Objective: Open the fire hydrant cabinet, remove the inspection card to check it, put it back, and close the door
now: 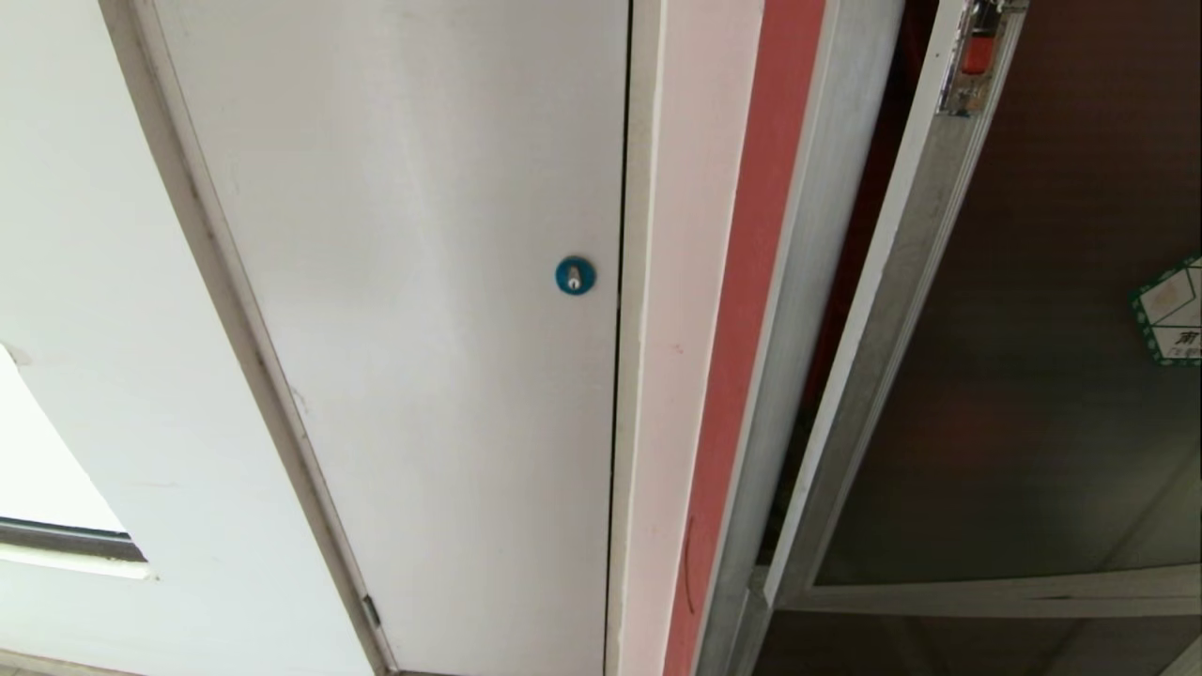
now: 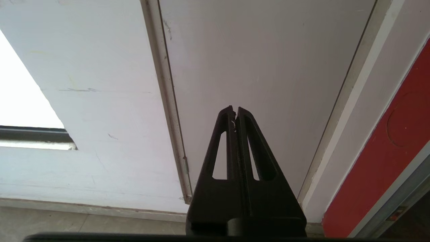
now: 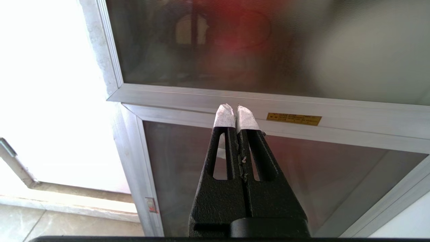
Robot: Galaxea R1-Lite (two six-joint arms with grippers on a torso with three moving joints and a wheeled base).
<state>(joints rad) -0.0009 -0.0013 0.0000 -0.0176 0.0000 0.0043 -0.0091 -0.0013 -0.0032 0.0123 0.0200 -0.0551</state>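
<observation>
Door [image 1: 1033, 376] ajar off the fire hydrant cabinet [image 1: 817, 310]; right claw [image 3: 237, 111] pinched closed, empty, facing the glass — best hook the frame edge beside the red latch [image 1: 977, 54], swing slowly.

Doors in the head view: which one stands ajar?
The dark tinted glass door with the hexagonal sticker stands ajar, a dark gap beside its frame; the white door with the blue lock is shut.

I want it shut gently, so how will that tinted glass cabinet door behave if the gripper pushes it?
The door stands ajar from the fire hydrant cabinet, so it would likely swing, not slide. Its aluminium frame looks stiff, a safer push point than the glass, which may be fragile. The large panel probably feels fairly heavy.
</observation>
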